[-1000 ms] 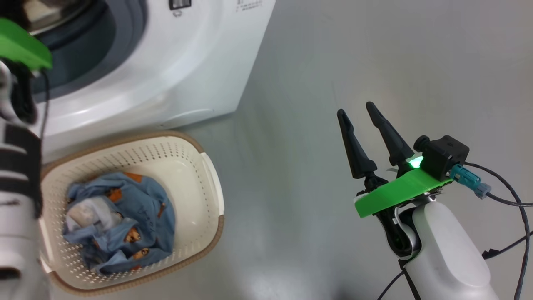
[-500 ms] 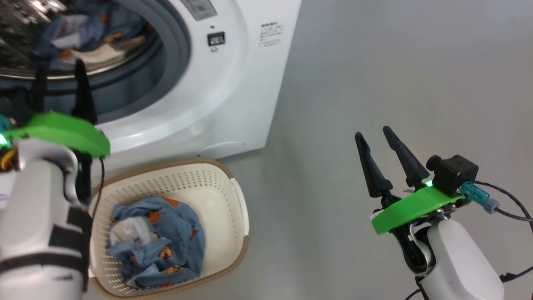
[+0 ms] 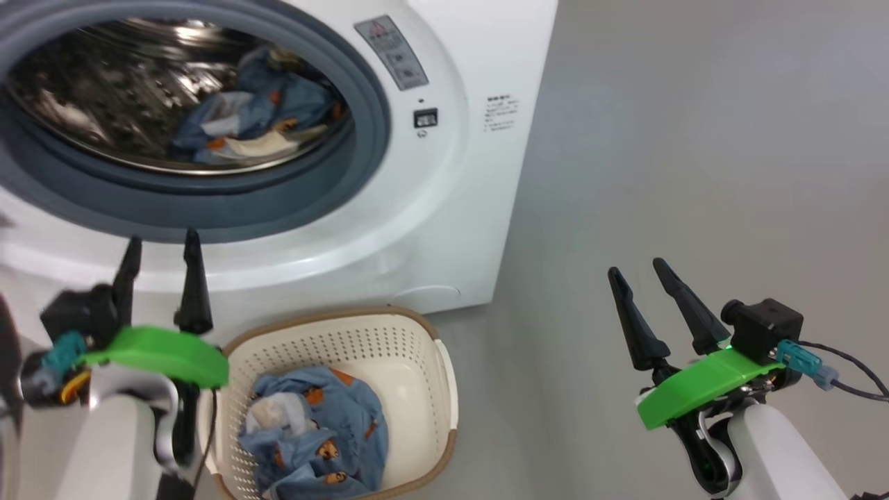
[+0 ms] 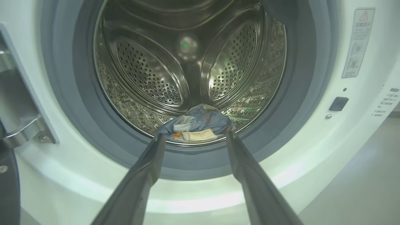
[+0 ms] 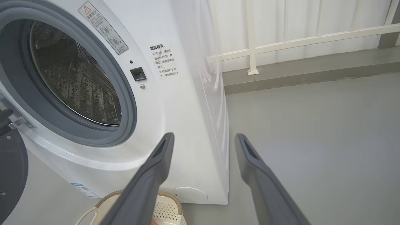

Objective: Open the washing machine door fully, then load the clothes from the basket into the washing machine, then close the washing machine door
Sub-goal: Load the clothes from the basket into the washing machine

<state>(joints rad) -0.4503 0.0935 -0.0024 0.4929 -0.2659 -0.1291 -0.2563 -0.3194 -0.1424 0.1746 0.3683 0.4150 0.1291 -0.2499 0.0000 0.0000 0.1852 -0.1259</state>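
Note:
The washing machine [image 3: 444, 229] stands with its drum mouth uncovered. The washing machine door [image 5: 11, 175] hangs swung out at its left, on a metal hinge [image 4: 25, 128]. Some blue printed clothes [image 3: 250, 128] lie on the drum floor [image 4: 200, 123]. More clothes [image 3: 312, 437] fill the cream basket [image 3: 437, 389] on the floor before the machine. My left gripper [image 3: 161, 242] is open and empty, just outside the drum's lower rim and above the basket's left corner [image 4: 195, 136]. My right gripper [image 3: 635, 268] hovers open and empty over the floor to the right [image 5: 203, 137].
Grey floor [image 3: 694, 139] stretches to the right of the machine. A white railing [image 5: 312, 37] and a low kerb run behind it. A blue label sticker [image 5: 81, 189] sits low on the machine's front. A cable [image 3: 854, 385] trails from my right wrist.
The head camera has swung up towards the drum, so the whole picture shifted. My left gripper has drawn back from the drum mouth to just above the basket. The right arm has barely moved.

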